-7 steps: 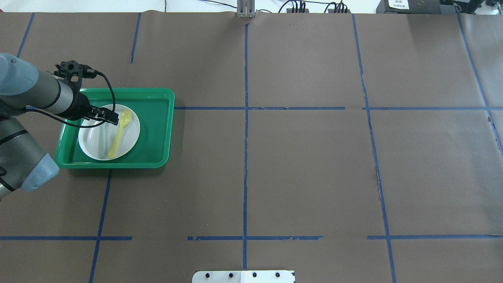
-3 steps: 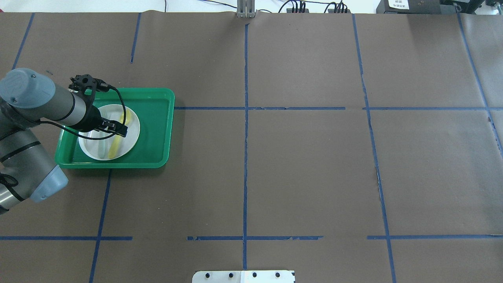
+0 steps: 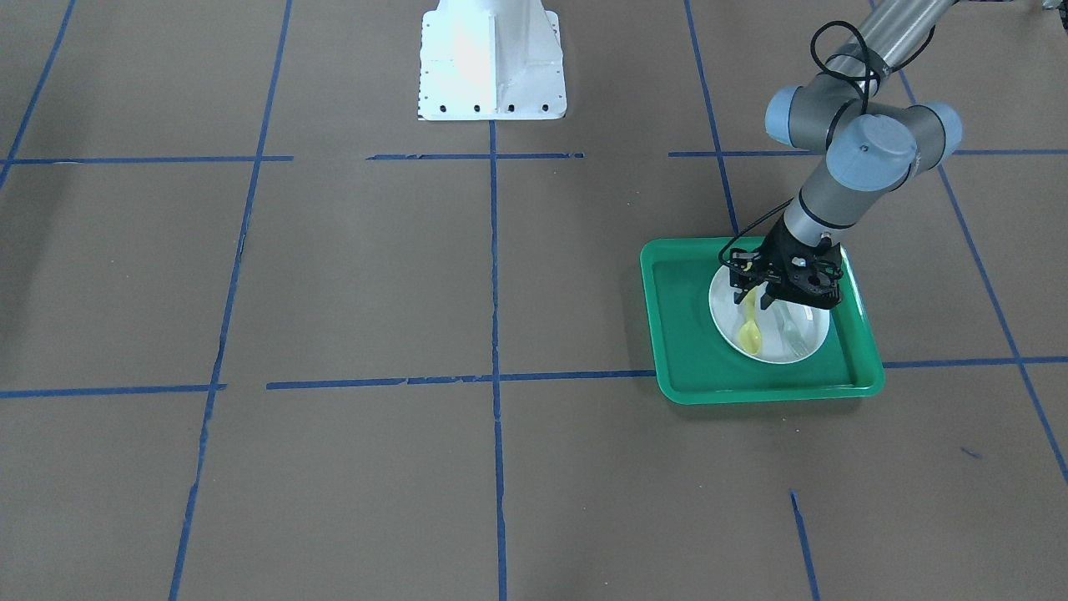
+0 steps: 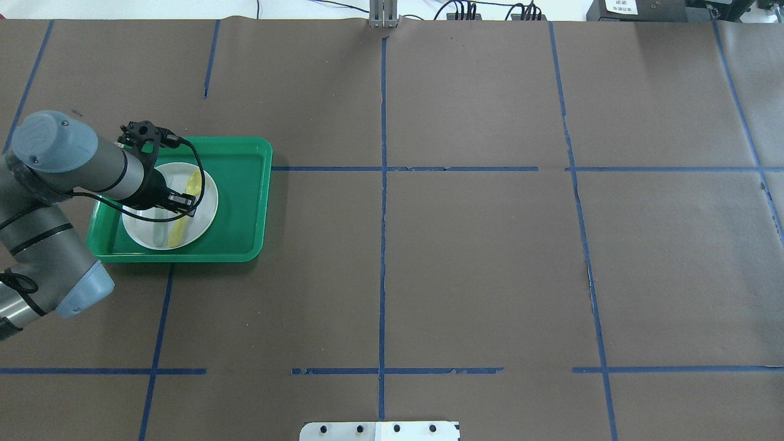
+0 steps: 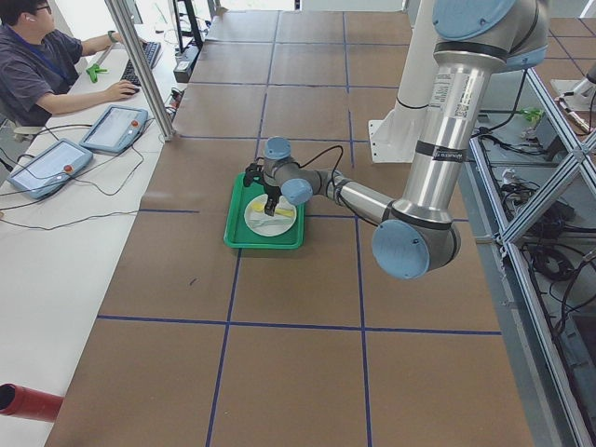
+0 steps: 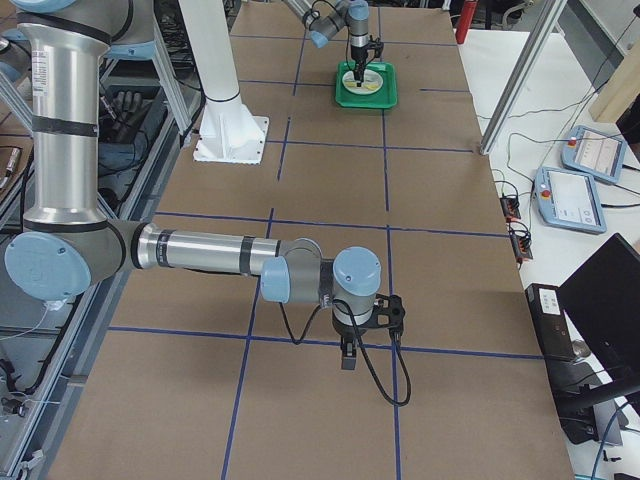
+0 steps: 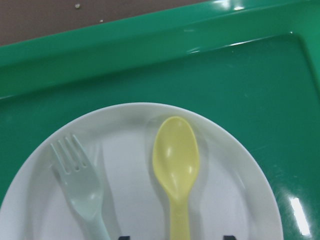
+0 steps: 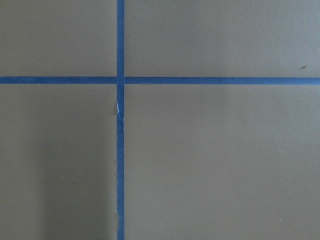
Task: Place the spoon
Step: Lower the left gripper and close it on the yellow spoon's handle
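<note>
Brown paper crossed with blue tape covers the table (image 4: 478,257). Near its left end sits a green plastic tray (image 4: 245,202) holding a round white plate (image 4: 207,208). On the plate lie the small yellow plastic spoon (image 7: 176,160) and, just beside it but not touching, a pale grey-green plastic fork (image 7: 80,185). The left tool (image 4: 191,206) hovers over the spoon's handle. The wrist view shows a dark tip on either side of the handle, clear of it, so the jaws stand apart and hold nothing. The right tool (image 6: 347,358) hangs over bare table well away, and its side view alone does not show how wide it stands.

The spoon looks very light, stiff and smooth, so a nudge would likely skate it across the glossy plate. Its flat handle lies close to the surface. Mid-handle, pinched across the narrow width and clear of the fork, seems the best hold.

A second ago the left tool was over the fork's side of the plate. Now it covers the middle of the spoon's handle, while spoon and fork lie as they did.
</note>
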You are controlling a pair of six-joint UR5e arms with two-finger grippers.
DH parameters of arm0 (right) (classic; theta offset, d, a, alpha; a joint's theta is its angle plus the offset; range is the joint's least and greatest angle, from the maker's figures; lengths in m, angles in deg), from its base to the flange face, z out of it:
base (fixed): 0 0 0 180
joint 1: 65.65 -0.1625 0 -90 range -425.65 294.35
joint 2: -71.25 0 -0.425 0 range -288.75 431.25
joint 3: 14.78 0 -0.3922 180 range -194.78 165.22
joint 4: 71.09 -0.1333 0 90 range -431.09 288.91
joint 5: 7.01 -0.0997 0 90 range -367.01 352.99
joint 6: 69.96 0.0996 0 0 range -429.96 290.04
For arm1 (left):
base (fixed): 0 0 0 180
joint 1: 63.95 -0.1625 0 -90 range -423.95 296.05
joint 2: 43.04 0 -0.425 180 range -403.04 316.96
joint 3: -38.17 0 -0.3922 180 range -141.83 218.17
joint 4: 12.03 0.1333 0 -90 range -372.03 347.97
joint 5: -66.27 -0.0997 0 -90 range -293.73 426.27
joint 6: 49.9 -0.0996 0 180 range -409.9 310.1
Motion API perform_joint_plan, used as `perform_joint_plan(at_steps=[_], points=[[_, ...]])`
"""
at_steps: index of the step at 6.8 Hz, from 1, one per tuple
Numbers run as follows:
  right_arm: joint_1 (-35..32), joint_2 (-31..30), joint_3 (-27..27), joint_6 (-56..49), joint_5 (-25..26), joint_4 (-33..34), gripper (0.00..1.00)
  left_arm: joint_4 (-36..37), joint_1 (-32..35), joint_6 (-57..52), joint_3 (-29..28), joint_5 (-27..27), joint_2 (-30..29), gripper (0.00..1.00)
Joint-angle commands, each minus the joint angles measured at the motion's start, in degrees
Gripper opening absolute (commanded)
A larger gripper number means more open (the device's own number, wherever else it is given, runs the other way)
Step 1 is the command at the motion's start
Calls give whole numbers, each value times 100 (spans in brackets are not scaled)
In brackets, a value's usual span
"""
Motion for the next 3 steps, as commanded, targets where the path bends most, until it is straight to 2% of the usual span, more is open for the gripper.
perform_joint_plan(at_steps=[1,3], points=[[0,-2,0,0,0,2,100,0,-25,-13,-83,1,-21,32],[0,-2,0,0,0,-7,100,9,-25,-30,-92,1,-12,32]])
